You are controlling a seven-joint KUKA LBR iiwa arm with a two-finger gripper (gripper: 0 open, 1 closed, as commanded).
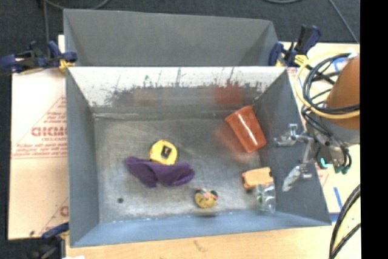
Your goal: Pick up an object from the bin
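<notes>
Bin (80,148) holds orange cup (246,128), purple cloth (159,172), yellow disc (163,153), tan block (256,178); fingers (285,141) spread, empty.

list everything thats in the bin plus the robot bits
bin: 1, grey metal, middle of the view
cup: 1, orange-red, lying tilted, right rear of the floor
round thing: 1, yellow with a dark mark, left of centre, against the cloth
cloth: 1, purple, just in front of the round thing
small toy: 1, yellow mixed, front centre
block: 1, tan-orange, front right
clear thing: 1, see-through, front right corner
gripper: 1, metal, fingers apart, over the bin's right wall, nothing between them
</notes>
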